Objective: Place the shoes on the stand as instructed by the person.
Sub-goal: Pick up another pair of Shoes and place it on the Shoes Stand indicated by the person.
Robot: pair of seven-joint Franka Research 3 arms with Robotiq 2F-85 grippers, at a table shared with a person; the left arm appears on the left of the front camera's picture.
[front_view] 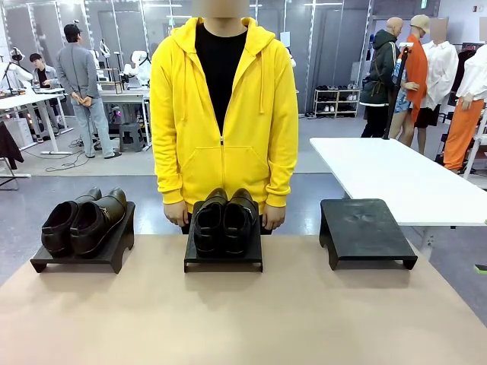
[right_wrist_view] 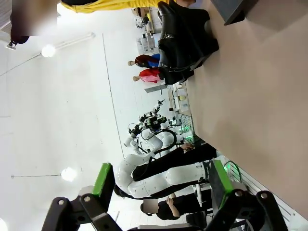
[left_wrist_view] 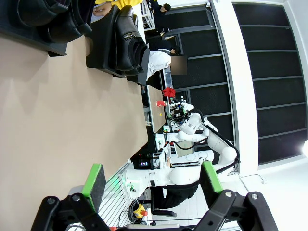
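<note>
On the tan table stand three low black stands. The dark brown shoes (front_view: 82, 219) sit as a pair on the left stand (front_view: 80, 258). The black shoes (front_view: 224, 219) sit on the middle stand (front_view: 223, 262), and the right stand (front_view: 365, 228) is bare. The person (front_view: 223, 114) in a yellow hoodie stands behind the middle stand with a hand at each side of it. My left gripper (left_wrist_view: 153, 182) is open and holds nothing, away from the black shoes (left_wrist_view: 122, 41). My right gripper (right_wrist_view: 161, 180) is open too, well off the black shoes (right_wrist_view: 185, 43).
A white table (front_view: 396, 179) stands behind the right stand. The tan table (front_view: 243, 319) has a wide bare area in front of the stands. Other people and workbenches are far behind the person.
</note>
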